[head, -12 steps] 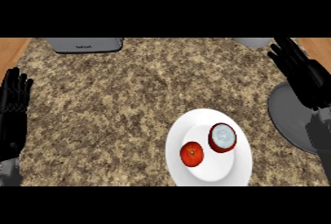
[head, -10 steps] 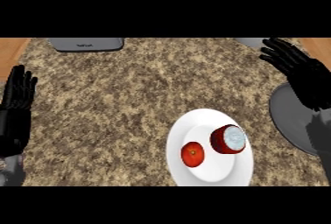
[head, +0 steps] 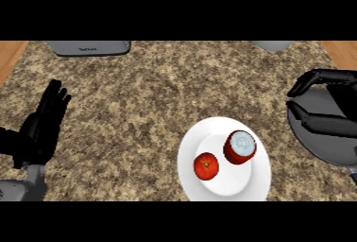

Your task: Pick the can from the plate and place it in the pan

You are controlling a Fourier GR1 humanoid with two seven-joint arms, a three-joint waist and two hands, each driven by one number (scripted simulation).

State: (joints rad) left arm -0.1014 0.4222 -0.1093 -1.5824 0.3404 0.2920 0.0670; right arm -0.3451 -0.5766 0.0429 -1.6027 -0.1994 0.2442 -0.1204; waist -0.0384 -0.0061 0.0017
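A red can with a pale silver top stands on the white plate at the lower middle right, beside a red tomato. The dark grey pan lies at the right edge, partly covered by my right hand. That hand hovers over the pan, up and to the right of the can, fingers bent downward and holding nothing. My left hand rests open at the left edge, fingers up.
A grey appliance sits at the counter's back left. A pale grey object shows at the back right. Wooden floor borders the speckled stone counter on both upper corners.
My right hand has come down from the upper right toward the pan and its fingers have curled. The left hand has shifted slightly right. The can and tomato stay on the plate.
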